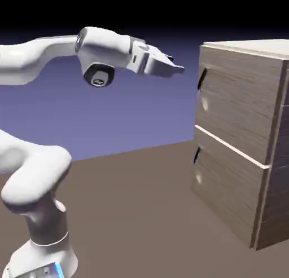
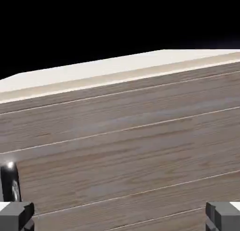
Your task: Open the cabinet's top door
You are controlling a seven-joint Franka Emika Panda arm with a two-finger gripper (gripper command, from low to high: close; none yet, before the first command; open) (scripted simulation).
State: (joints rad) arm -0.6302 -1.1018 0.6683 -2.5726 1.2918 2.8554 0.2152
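The wood-grain cabinet stands at the exterior view's right. Its top door sits flush with the front, with a short dark handle near its left edge. My gripper hovers in the air a short way left of that handle and slightly higher, touching nothing. In the hand view the top door fills most of the picture under the cabinet's pale top. The handle shows at the far left, above the left fingertip. The gripper is open, with nothing between its fingers.
Under a pale dividing edge lies the lower front panel with its own dark handle. The brown table stretches from the robot's base to the cabinet.
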